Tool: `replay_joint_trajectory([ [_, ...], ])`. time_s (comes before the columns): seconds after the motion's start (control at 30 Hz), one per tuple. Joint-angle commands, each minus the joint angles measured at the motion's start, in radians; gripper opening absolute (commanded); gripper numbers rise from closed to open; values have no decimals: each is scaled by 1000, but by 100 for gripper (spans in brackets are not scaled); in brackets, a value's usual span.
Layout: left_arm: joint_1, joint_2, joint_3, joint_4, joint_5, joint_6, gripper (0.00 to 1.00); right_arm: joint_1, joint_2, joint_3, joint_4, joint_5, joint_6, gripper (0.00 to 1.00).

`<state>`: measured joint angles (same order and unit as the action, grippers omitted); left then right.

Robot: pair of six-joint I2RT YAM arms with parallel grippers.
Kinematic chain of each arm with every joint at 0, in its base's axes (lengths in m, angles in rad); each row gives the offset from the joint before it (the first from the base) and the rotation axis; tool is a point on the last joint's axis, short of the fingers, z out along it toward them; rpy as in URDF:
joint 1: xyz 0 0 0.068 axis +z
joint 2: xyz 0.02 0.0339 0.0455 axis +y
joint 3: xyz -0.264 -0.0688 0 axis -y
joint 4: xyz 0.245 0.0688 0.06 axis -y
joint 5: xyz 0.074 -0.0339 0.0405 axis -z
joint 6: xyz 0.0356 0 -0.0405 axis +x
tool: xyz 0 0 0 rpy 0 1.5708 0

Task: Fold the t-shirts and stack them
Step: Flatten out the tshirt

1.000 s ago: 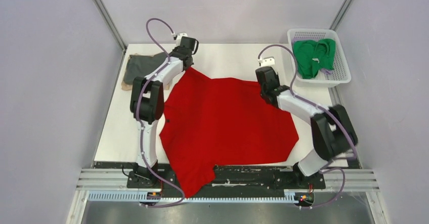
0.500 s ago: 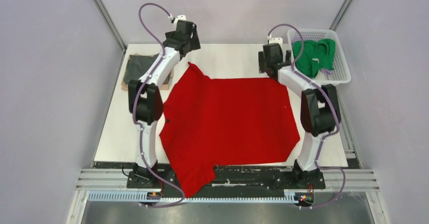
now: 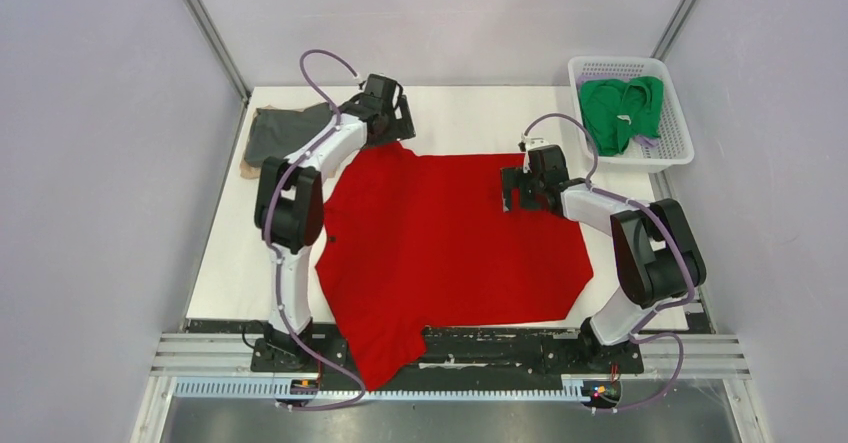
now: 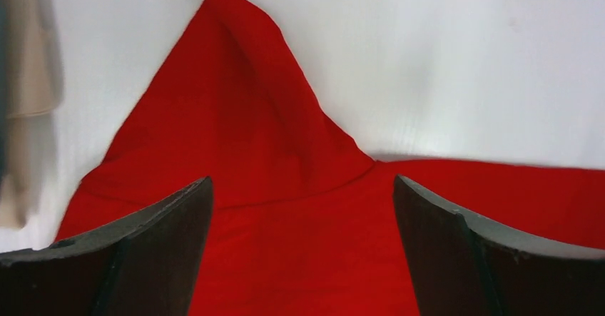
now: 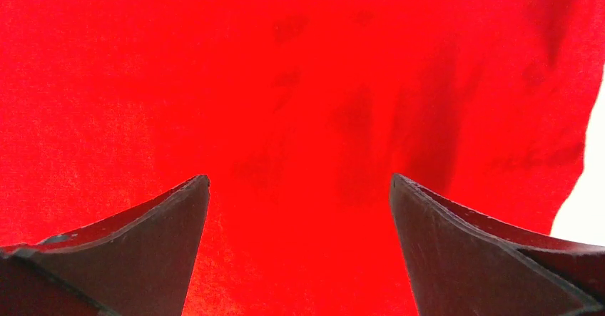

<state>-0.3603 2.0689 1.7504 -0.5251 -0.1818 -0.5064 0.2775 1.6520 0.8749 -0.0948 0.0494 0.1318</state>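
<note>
A bright red t-shirt (image 3: 450, 238) lies spread across the white table (image 3: 460, 118), its near corner hanging over the front edge. My left gripper (image 3: 388, 123) hovers open over the shirt's far-left corner, where a twisted sleeve (image 4: 242, 38) points away; its jaws (image 4: 303, 187) hold nothing. My right gripper (image 3: 512, 191) is open above the shirt's far-right part, and red cloth (image 5: 300, 80) fills that wrist view. A folded dark grey t-shirt (image 3: 275, 131) rests on a tan one (image 3: 246, 168) at the far left. A green t-shirt (image 3: 620, 111) is in the basket.
The white lattice basket (image 3: 672, 148) stands at the table's far right corner. Metal frame posts and grey walls enclose the table. The arm bases sit on a black rail (image 3: 470, 348) at the near edge.
Both grippers have opened and let go of the red shirt's far corners. The left gripper came back toward the shirt; the right swung from near the basket to over the shirt.
</note>
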Motion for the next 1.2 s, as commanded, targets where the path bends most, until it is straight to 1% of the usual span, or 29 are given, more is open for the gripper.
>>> replay_joint_trajectory([
  [0.0, 6, 143, 114, 11, 51, -64, 100, -2, -38, -20, 87, -46, 23, 98],
  [0.13, 5, 282, 247, 49, 87, -71, 100, -2, -37, -33, 87, -9, 17, 98],
  [0.23, 7, 398, 397, 47, 125, -75, 100, -3, -32, -32, 87, 37, 17, 98],
  [0.33, 4, 466, 515, 53, 157, -72, 100, -3, -30, -31, 86, 52, 13, 98],
  [0.43, 6, 474, 553, 49, 128, -57, 100, -3, -25, -26, 87, 64, 12, 98],
  [0.5, 6, 448, 533, 37, 94, -36, 100, -3, -26, -25, 87, 79, 13, 98],
  [0.57, 5, 425, 523, -9, 49, -12, 100, -3, -30, -25, 83, 91, 14, 98],
  [0.63, 7, 402, 522, -89, -16, 10, 100, -3, -39, -25, 84, 102, 15, 98],
  [0.7, 7, 363, 488, -173, -77, 18, 100, -4, -40, -24, 87, 111, 16, 98],
  [0.73, 6, 331, 441, -185, -91, 15, 100, -6, -39, -21, 86, 113, 21, 98],
  [0.83, 6, 208, 232, -144, -47, -3, 100, -6, -34, -9, 100, 87, 33, 98],
  [0.9, 6, 130, 96, -76, 19, -10, 100, -6, -31, 2, 127, 64, 39, 98],
  [0.93, 5, 93, 38, -40, 25, -13, 100, -5, -29, 8, 126, 59, 41, 98],
  [1.0, 5, 38, -30, -10, -16, -20, 100, -6, -32, 10, 125, 58, 40, 98],
  [1.07, 6, 1, -56, -8, -66, -24, 100, -6, -41, 1, 123, 53, 37, 98],
  [1.17, 5, -50, -90, -19, -73, -25, 100, -6, -65, -30, 125, 47, 38, 98],
])
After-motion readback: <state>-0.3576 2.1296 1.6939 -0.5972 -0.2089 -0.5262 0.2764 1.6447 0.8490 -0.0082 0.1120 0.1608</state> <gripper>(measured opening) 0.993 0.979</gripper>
